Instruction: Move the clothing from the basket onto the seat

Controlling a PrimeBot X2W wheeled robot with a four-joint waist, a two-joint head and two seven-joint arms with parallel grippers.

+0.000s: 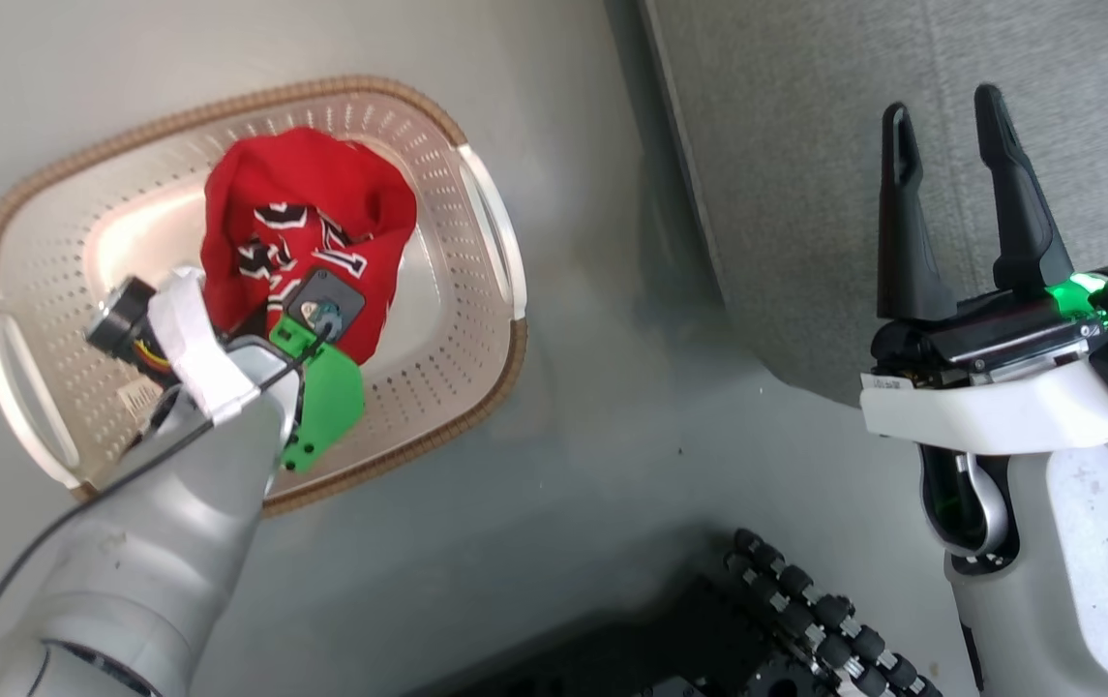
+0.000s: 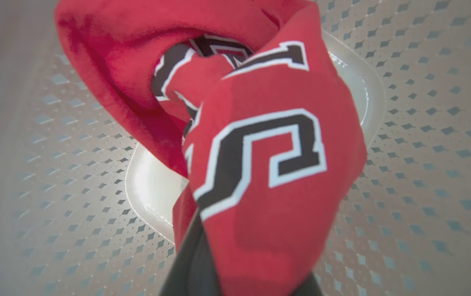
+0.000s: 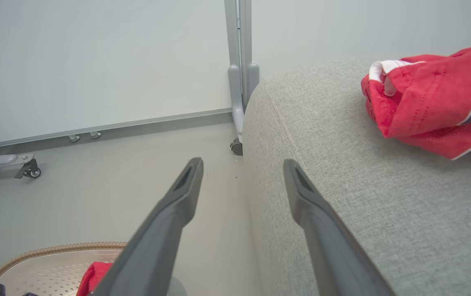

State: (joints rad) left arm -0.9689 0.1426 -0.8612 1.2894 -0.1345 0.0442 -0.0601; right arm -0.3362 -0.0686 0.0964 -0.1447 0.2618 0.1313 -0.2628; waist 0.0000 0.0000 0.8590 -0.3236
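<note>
The cream perforated basket [image 1: 60, 290] with its brown rim stands on the floor at the left. Inside it my left gripper [image 1: 321, 308] is shut on a bright red garment [image 1: 321, 194] with black, white-outlined letters. In the left wrist view that fabric [image 2: 268, 156] wraps over my dark fingers [image 2: 190, 267] above the basket's floor [image 2: 153, 193]. My right gripper [image 1: 943, 116] stands open and empty over the edge of the grey seat [image 1: 805, 194]. A second red garment [image 3: 432, 98] with white trim lies on the seat [image 3: 342, 197], beyond my right gripper [image 3: 243, 164].
Grey floor runs between basket and seat. A grey wheeled partition post [image 3: 239, 82] stands against the seat's far corner, and another castered foot [image 3: 17, 164] sits at the left. My black base with rollers [image 1: 805, 620] is at the bottom. The basket's rim [image 3: 54, 248] shows below the right fingers.
</note>
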